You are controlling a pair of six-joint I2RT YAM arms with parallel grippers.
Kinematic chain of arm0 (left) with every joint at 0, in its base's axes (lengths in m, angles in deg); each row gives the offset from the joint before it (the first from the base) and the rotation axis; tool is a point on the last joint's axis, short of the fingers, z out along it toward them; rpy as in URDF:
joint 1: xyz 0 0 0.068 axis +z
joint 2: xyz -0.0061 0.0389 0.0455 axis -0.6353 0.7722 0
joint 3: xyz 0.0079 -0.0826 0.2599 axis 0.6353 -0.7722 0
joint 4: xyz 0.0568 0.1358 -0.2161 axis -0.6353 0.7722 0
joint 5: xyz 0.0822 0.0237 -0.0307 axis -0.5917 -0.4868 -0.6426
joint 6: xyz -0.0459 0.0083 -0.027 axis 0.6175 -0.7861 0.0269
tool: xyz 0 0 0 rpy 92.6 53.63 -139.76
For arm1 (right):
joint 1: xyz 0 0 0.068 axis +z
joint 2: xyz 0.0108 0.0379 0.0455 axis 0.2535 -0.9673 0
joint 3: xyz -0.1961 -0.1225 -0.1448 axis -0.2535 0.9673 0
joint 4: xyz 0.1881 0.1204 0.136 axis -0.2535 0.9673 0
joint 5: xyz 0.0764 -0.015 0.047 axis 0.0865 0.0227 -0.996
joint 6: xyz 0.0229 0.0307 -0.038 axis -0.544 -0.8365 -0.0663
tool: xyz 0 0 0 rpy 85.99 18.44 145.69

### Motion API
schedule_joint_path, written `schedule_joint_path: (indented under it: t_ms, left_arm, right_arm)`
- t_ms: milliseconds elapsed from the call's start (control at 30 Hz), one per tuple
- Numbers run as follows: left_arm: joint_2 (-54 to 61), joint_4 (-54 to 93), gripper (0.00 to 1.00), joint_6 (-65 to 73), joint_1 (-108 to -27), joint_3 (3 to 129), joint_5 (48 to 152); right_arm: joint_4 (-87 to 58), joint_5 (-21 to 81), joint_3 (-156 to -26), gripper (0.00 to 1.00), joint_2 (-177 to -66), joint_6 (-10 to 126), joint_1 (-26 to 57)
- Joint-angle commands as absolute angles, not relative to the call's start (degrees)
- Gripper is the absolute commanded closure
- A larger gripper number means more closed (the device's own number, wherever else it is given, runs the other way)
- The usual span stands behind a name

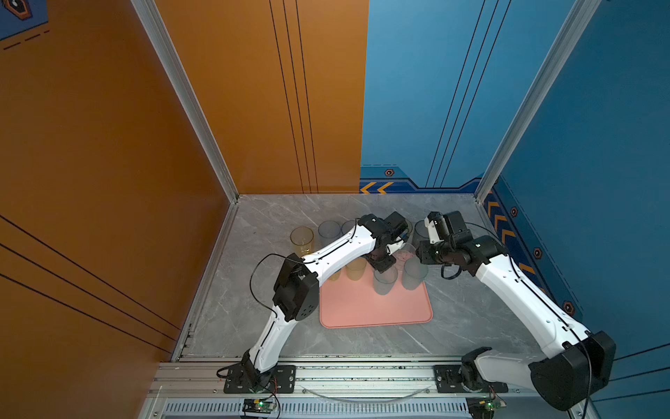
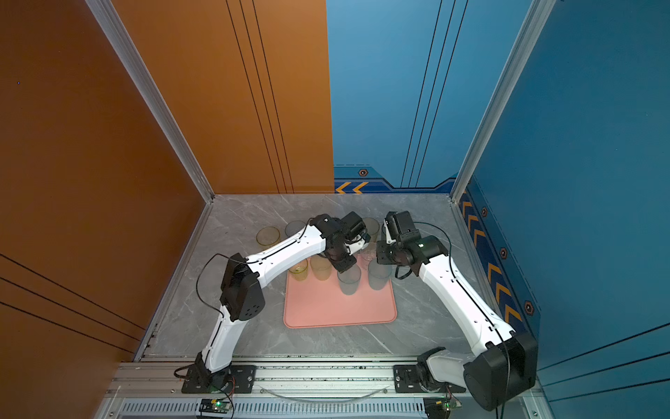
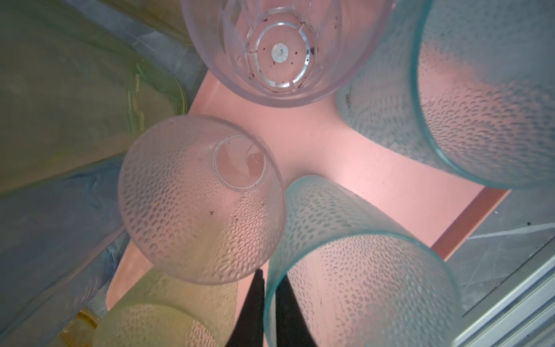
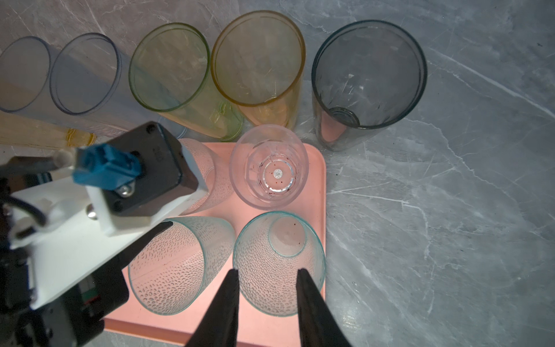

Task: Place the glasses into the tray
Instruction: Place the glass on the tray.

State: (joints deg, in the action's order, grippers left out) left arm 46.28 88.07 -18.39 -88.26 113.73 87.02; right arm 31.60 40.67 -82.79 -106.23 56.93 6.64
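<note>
Left pincer (image 3: 271, 272) tight on teal tumbler (image 3: 360, 285) rim, wrist down; right pincer (image 4: 267, 270) apart

A grey, marble-veined table (image 1: 268, 214) stands inside a walled booth. Behind its back edge an orange panel (image 1: 253, 90) meets a blue panel (image 1: 417, 90), and yellow chevrons (image 1: 377, 188) mark the blue one's foot. A left post (image 1: 191, 105) and a right post (image 1: 531, 105) of aluminium rise from the back corners. More side chevrons (image 1: 502, 225) line the blue side wall (image 1: 598, 145) by the right edge. An aluminium rail (image 1: 362, 373) runs along the front edge, with a slotted strip (image 1: 362, 408) below it.
</note>
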Motion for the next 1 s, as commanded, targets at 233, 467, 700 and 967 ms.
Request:
schedule_joint_path:
  t_ms: [233,467,700,967]
  left_arm:
    - [45.7,88.3,0.80,-18.2,-88.4,114.9,87.3]
    - [43.6,88.1,0.77,-18.0,-88.4,114.5,87.2]
    - [39.9,86.4,0.75,-17.7,-88.4,112.7,88.0]
    - [31.8,81.1,0.76,-17.2,-87.5,107.8,88.7]
  right_arm:
    - [31.2,40.5,-84.1,0.66,-106.0,56.6,6.9]
    - [31.2,40.6,-84.0,0.65,-105.9,56.6,6.9]
    - [31.3,40.5,-83.8,0.64,-105.8,56.4,6.9]
    - [31.3,40.9,-83.6,0.64,-105.6,56.4,6.9]
